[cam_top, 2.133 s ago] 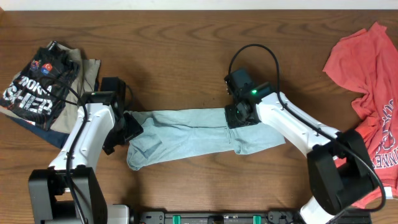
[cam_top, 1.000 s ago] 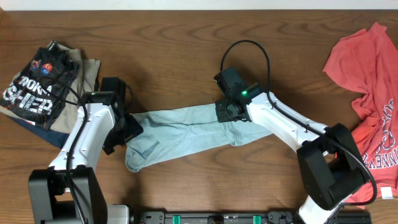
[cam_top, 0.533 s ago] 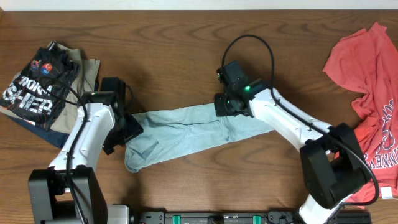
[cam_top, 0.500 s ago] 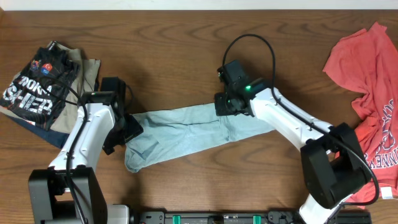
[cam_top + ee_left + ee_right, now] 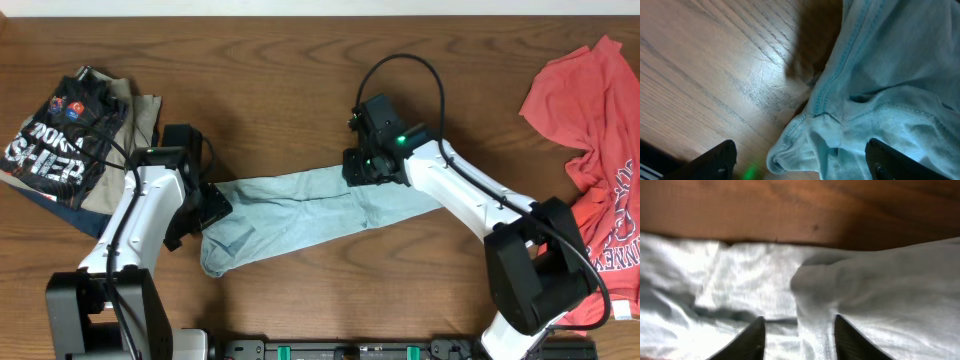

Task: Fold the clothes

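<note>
The pale blue-grey T-shirt (image 5: 300,210) lies folded into a long strip across the middle of the table. My left gripper (image 5: 212,205) sits over its left end. In the left wrist view (image 5: 800,162) the fingers stand wide apart, with the bunched hem (image 5: 805,145) between them and not pinched. My right gripper (image 5: 362,168) hovers above the strip's upper edge right of centre. In the right wrist view (image 5: 799,340) its fingers are partly apart and straddle a seam and a raised fold of the shirt (image 5: 880,295). The red T-shirt (image 5: 595,110) with white lettering lies crumpled at the far right.
A stack of folded clothes (image 5: 70,140) lies at the far left, topped by a black one with white lettering. The brown wooden table (image 5: 300,60) shows bare behind the strip. The left arm's base stands at the front left and the right arm's base at the front right.
My right gripper has moved left and slightly back along the strip. The shirt's right part came with it, so the strip is shorter and its right end higher. The left arm has not moved.
</note>
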Tool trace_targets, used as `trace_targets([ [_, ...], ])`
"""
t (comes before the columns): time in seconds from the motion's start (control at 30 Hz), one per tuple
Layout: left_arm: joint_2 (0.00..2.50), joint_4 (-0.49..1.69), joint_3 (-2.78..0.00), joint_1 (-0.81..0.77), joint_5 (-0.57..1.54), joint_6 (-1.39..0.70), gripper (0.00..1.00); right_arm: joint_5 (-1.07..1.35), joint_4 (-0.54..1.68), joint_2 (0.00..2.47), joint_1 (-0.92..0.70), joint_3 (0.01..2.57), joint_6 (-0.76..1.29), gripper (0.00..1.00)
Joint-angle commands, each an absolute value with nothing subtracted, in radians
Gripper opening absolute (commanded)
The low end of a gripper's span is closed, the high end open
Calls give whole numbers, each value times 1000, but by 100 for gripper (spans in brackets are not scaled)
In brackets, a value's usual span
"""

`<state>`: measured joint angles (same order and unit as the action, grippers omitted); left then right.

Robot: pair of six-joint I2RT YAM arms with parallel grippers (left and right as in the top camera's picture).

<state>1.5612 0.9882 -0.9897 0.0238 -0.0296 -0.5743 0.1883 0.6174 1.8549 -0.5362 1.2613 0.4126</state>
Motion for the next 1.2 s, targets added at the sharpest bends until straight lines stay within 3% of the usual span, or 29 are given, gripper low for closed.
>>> trace_targets([
  [0.0, 1548, 994, -983, 28, -42, -552, 86, 182, 644, 1851, -549, 1278, 373, 46],
  [0.37, 1549, 965, -980, 28, -96, -437, 98, 79, 828, 1773, -424, 1281, 369, 48],
  [0.5, 1572, 925, -963, 28, 36, -344, 98, 79, 848, 1771, -407, 1281, 369, 48],
  [0.83, 1706, 902, -951, 28, 47, -340, 98, 39, 910, 1771, -405, 1281, 358, 48],
  [1.0, 1760, 873, -950, 27, 170, -294, 91, -28, 950, 1771, -392, 1281, 358, 48],
  [1.17, 1789, 861, -938, 27, 174, -288, 77, -67, 982, 1771, -360, 1281, 357, 47],
])
